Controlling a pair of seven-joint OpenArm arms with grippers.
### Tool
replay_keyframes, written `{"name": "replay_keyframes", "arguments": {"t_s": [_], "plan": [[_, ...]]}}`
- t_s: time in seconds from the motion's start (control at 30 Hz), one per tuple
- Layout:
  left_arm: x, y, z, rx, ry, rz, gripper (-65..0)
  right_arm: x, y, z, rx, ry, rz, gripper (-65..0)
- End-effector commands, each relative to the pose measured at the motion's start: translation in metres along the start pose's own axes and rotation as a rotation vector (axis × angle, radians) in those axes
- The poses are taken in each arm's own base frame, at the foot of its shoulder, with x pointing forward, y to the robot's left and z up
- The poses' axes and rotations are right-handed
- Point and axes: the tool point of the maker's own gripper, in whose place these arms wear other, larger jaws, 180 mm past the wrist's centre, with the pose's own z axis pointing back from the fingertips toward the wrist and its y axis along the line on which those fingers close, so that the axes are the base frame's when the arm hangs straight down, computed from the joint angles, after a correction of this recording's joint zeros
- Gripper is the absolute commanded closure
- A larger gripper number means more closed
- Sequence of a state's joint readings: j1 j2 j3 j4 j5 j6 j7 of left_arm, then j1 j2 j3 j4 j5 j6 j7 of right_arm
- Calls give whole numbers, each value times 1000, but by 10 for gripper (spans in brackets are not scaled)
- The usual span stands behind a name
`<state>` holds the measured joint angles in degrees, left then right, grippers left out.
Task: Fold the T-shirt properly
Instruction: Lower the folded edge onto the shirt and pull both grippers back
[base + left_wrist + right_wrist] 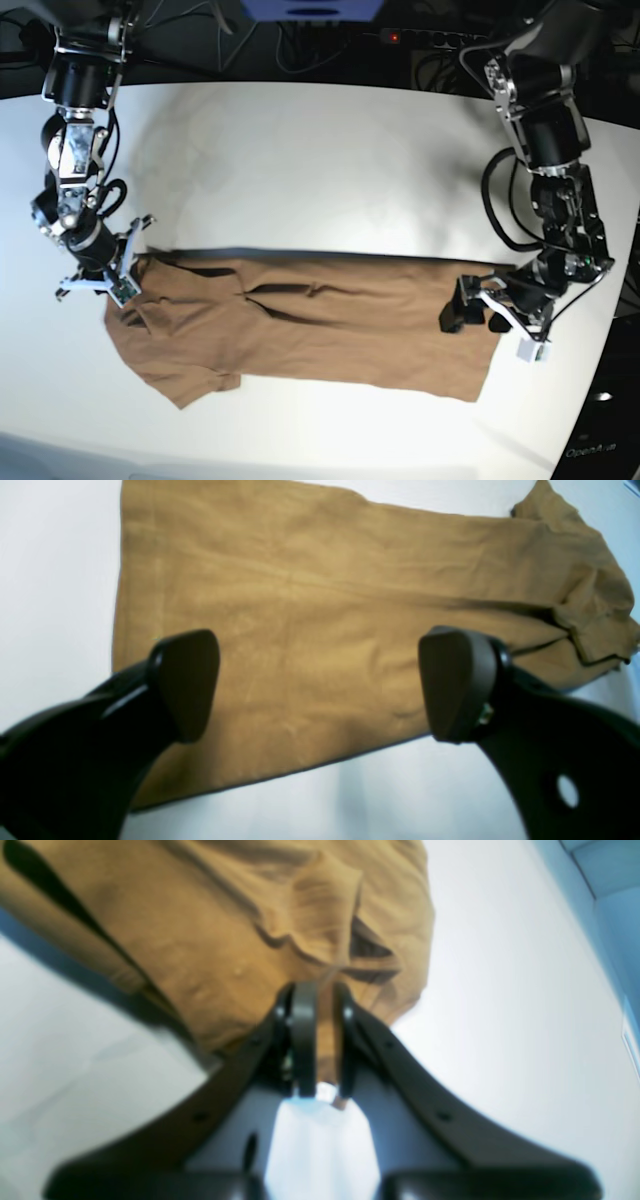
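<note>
T-shirt (310, 335) lies lengthwise across the near part of the white desk (330, 170), already folded into a long band. The right tool (320, 1040) is clenched on bunched cloth at the collar end; the left tool (320, 685) hangs released over the hem end, pads apart. If only one end lifts, the band may well drag and unfold. Farther back the desk is smooth, with cables and dark gear behind.

Plain tan-brown T-shirt (320, 335), no print, on white bench (330, 170); my left end effector (320, 685) is black.
</note>
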<state>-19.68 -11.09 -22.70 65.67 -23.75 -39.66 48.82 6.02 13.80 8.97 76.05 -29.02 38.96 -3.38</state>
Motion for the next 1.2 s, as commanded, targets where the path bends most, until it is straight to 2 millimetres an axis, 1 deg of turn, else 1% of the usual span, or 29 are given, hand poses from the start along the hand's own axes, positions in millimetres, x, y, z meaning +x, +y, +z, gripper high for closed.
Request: {"name": "replay_keyframes", "arguments": {"t_s": [0.0, 0.03, 0.07, 0.13, 0.17, 0.23, 0.27, 0.3, 0.33, 0.43, 0.47, 0.53, 0.57, 0.63, 0.7, 0.77, 0.83, 0.93, 1.0, 1.1, 1.17], "plan": [[24, 0, 2, -9, -63, -14, -538, 19, -22, 2, -49, -57, 10, -33], [22, 0, 1, -10, -60, -8, -481, 23, -24, 1, -52, -65, 13, -35], [21, 0, 1, -10, -57, -5, -411, 30, -25, -1, -49, -78, 23, -35], [27, 0, 0, -13, -66, -7, -253, 37, -24, -3, -26, -90, 28, -35], [29, 0, -1, -14, -67, -6, -182, 37, -23, -5, -23, -90, 22, -35], [32, 1, -5, -19, -64, 5, -48, 44, -20, -12, -14, -100, 4, -35], [32, 1, -7, -22, -60, 13, -5, 45, -19, -14, -11, -101, -3, -35], [31, 2, -9, -26, -55, 24, -10, 45, -18, -17, -6, -100, -10, -33], [27, 3, -12, -29, -43, 38, -26, 39, -14, -19, 6, -88, -21, -33], [20, 4, -18, -38, -22, 71, -25, 29, -6, -26, 35, -66, -50, -33], [19, 5, -19, -40, -24, 78, -25, 27, -1, -30, 49, -60, -66, -33], [19, 6, -21, -38, -44, 88, -25, 16, 7, -35, 75, -35, -88, -33], [18, 8, -22, -30, -48, 87, -25, 16, 7, -37, 80, -37, -97, -33], [8, 13, -25, -8, -26, 83, -25, 11, 13, -40, 98, -38, -117, -33], [-5, 18, -30, 8, 7, 86, -25, 8, 15, -40, 103, -37, -122, -33], [-14, 20, -33, 15, 24, 95, -25, -1, 23, -38, 115, -22, -126, -33], [-25, 19, -38, 13, 38, 110, -25, -15, 25, -32, 118, 3, -118, -33], [-41, 21, -41, 23, 65, 119, -25, -27, 33, -22, 124, 22, -103, -33], [-55, 23, -40, 35, 86, 119, -25, -33, 38, -15, 125, 29, -94, -33], [-73, 26, -37, 47, 108, 123, -25, -46, 37, -2, 100, 47, -105, -33], [-83, 28, -35, 54, 128, 125, -25, -53, 40, 3, 99, 59, -112, -33]]}}
